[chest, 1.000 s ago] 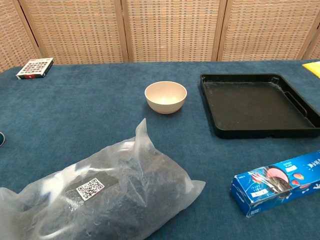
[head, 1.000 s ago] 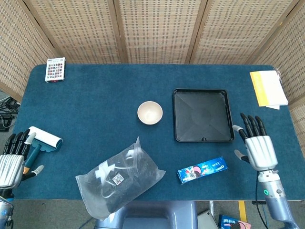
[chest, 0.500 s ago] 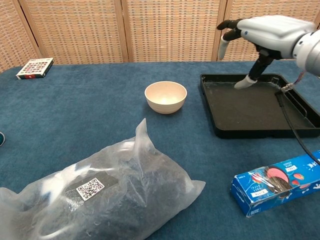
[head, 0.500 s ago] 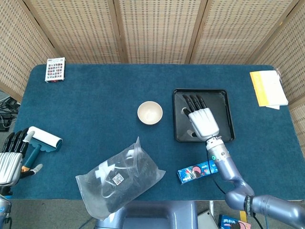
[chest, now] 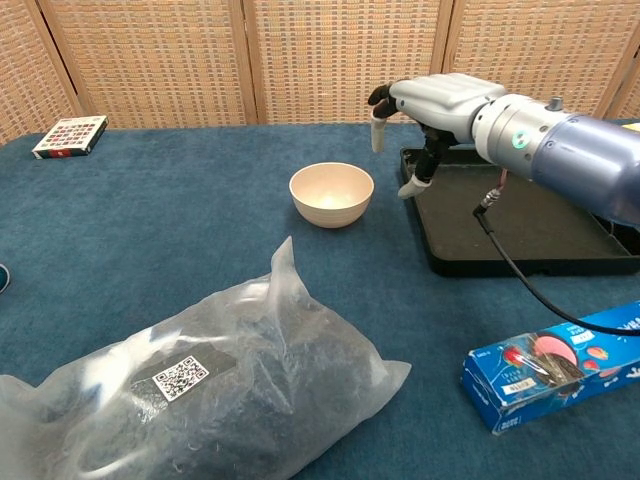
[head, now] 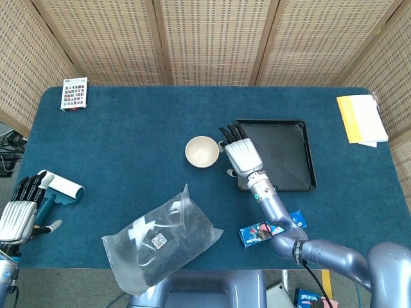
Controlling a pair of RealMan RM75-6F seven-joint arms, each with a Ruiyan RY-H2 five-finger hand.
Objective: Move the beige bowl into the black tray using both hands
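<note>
Right hand [head: 241,156] hovers beside the bowl [head: 201,152], fingers spread and holding nothing.

A one-sided push from it could slide or tip the light bowl, since the left hand [head: 17,217], loosely open and empty, sits far off at the table edge by a lint roller [head: 56,190]. The bowl looks empty and stands on the cloth just left of the tray [head: 292,154], also empty.

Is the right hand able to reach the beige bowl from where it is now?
Probably yes. The right hand hovers open over the left edge of the black tray, just beside the beige bowl, and nothing lies between them. The plastic bag sits nearer the robot, out of the way.
</note>
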